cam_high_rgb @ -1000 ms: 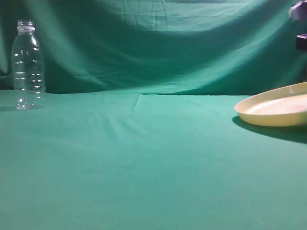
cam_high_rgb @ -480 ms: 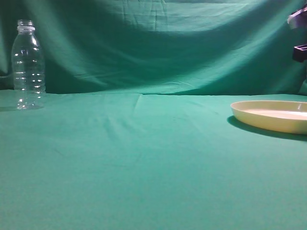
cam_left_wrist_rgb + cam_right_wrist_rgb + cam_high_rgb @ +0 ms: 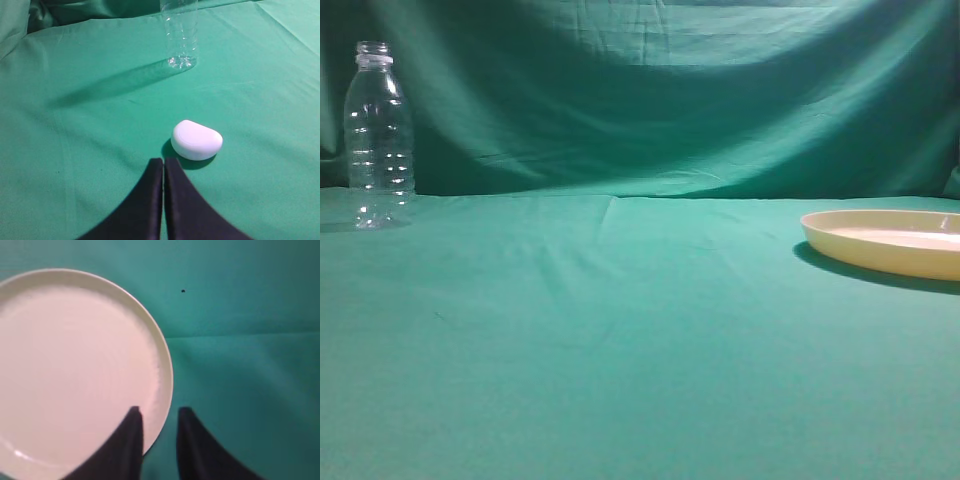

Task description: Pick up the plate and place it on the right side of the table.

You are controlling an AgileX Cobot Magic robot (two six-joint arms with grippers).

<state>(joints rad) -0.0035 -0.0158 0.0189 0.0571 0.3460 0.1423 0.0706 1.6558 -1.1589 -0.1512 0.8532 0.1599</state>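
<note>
The pale cream-yellow plate [image 3: 890, 241] lies flat on the teal-green table [image 3: 640, 340] at the right edge of the exterior view, partly cut off by the frame. In the right wrist view the plate [image 3: 75, 370] fills the left side. My right gripper [image 3: 159, 412] is open above the plate's right rim, one finger over the plate and one over the cloth, holding nothing. My left gripper [image 3: 163, 162] is shut and empty above the cloth. Neither gripper shows in the exterior view.
A clear plastic bottle [image 3: 378, 137] stands upright at the far left by the wrinkled backdrop; it also shows in the left wrist view [image 3: 179, 32]. A small white rounded case [image 3: 196, 140] lies on the cloth just ahead of my left gripper.
The plate went from tilted and raised to lying flat on the table. The right arm rose at the upper right and has left the exterior view.
</note>
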